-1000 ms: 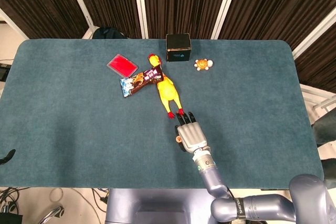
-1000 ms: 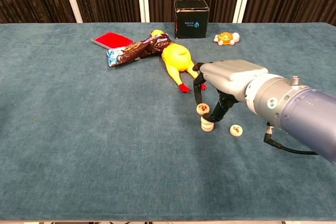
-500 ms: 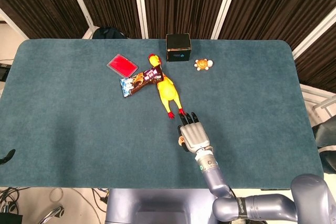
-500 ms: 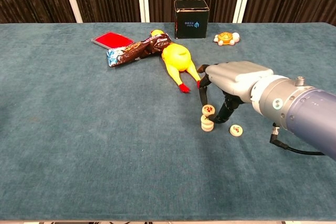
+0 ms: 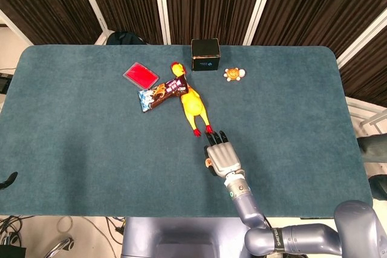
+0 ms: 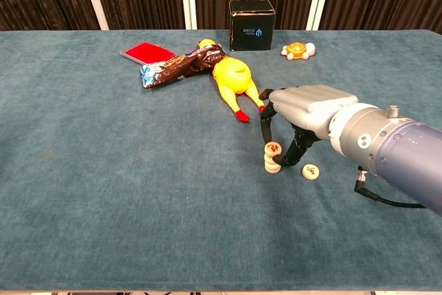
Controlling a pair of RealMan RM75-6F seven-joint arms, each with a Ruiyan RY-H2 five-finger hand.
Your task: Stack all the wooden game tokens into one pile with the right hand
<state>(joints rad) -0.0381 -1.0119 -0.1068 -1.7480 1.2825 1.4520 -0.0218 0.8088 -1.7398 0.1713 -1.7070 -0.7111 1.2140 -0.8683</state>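
Observation:
A short pile of wooden tokens (image 6: 273,165) stands on the blue-green table cloth (image 6: 103,170), near the middle. A token with a red mark (image 6: 273,148) sits on top of the pile, and my right hand (image 6: 304,112) pinches it from above between a finger and the thumb. Another token (image 6: 311,171) lies flat just right of the pile, under the hand. In the head view the right hand (image 5: 221,156) covers the pile, and only a bit of token (image 5: 207,162) shows at its left side. Only a black fingertip of my left hand is in sight, at the left edge of the head view.
A yellow rubber chicken (image 6: 235,77) lies just behind the hand, its red feet close to the fingers. Farther back are a snack wrapper (image 6: 176,68), a red card (image 6: 147,52), a black box (image 6: 252,24) and a small turtle toy (image 6: 297,50).
The right hand carried the red-marked token a little right and lowered it onto the pile. The loose token has not moved.

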